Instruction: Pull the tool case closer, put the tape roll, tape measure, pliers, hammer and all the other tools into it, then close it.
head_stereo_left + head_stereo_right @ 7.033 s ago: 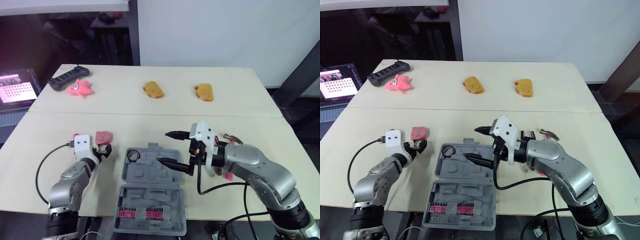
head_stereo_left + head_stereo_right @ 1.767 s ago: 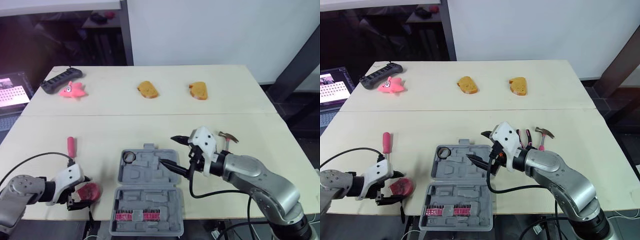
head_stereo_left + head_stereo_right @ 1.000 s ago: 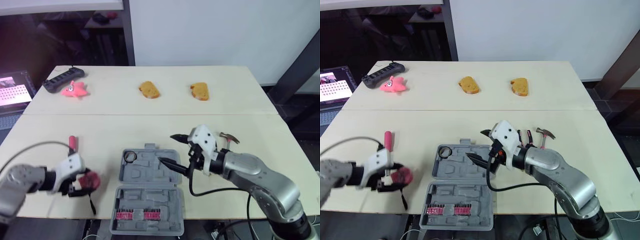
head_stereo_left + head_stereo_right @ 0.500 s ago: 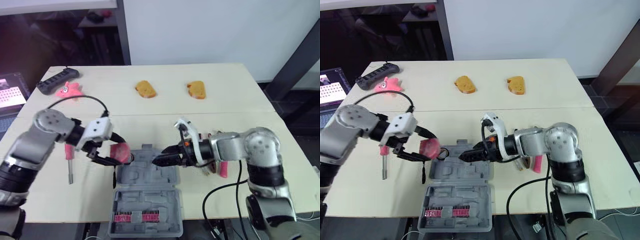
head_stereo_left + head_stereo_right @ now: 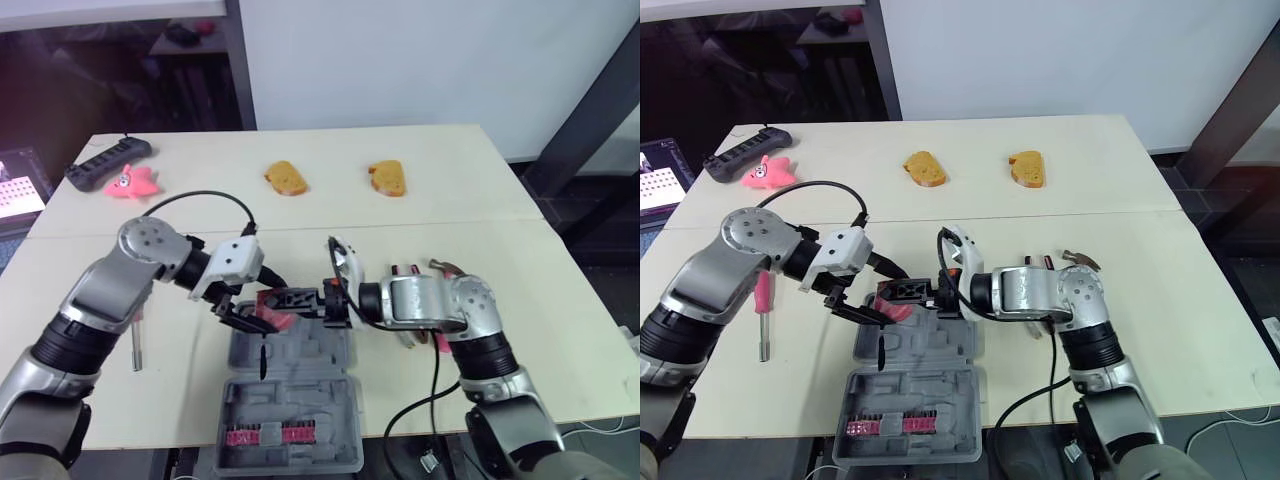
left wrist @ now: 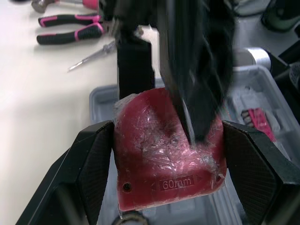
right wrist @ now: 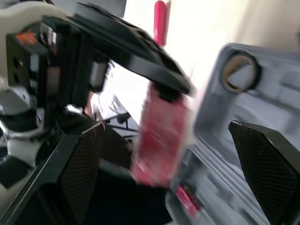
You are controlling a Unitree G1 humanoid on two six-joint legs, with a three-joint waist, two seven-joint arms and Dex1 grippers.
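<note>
One legible marking: "60mm", moulded low on the broad face of the red plastic tape measure [image 6: 145, 161], next to a small hole. Tape measure is off the table, above the far-left corner of the open grey plastic tool case [image 5: 310, 352]. Left gripper [image 6: 168, 140] pinches it, one black finger on each narrow side. Its broad face is square to the left wrist camera and its thin edge is toward the right wrist camera.

Right gripper [image 7: 165, 133] sits just right of the tape measure over the case's far half, fingers spread wide to either side of it. One finger crosses the marked face; can't tell if it touches.

Case lies opened flat, hinge line running left-right. Brown tape roll [image 7: 226, 74] sits in a round recess at the case's far-left corner. Row of red-pink bits [image 5: 265, 433] in the near half.

Pink-handled screwdriver [image 5: 762, 318] lies left of the case, shaft pointing toward the robot. Pink-and-black pliers [image 6: 75, 19] and pink-handled hammer [image 5: 1080, 260] lie right of the case, a slim metal-shafted screwdriver [image 6: 91, 55] just beside the pliers.
</note>
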